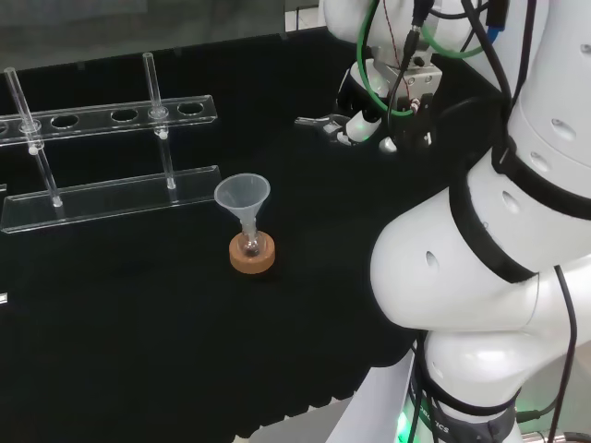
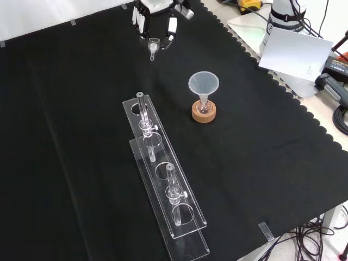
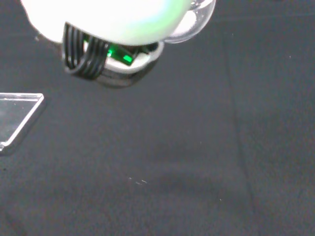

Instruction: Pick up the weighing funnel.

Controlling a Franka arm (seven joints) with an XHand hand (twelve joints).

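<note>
Pinching the weighing funnel (image 2: pixel 154 47) is what the fingers (image 2: pixel 171 30) look to be doing. They're drawn in narrow on either side of it, with its stem pointing down the front view, right up at the top of that view. It's actually clear of the cloth (image 2: pixel 81 109), not still touching. The hand (image 2: pixel 155 11) comes in from the top there, and in the head view it sits just left of the big white arm links. The wrist view has a rounded bit of clear glass (image 3: pixel 197 17) right beside the blurry palm, but I can't say for sure it's the same piece. Counting the rest: one funnel (image 2: pixel 203 84), mouth up, stem in one small flask (image 2: pixel 203 107) on one cork ring (image 2: pixel 204 116), well apart from the hand. One clear rack (image 2: pixel 185 242) with two tubes (image 2: pixel 144 117) standing in it. The cloth is black with a scalloped edge. Past that edge there's a white sheet of paper (image 2: pixel 296 51) and some cables (image 2: pixel 340 117).
</note>
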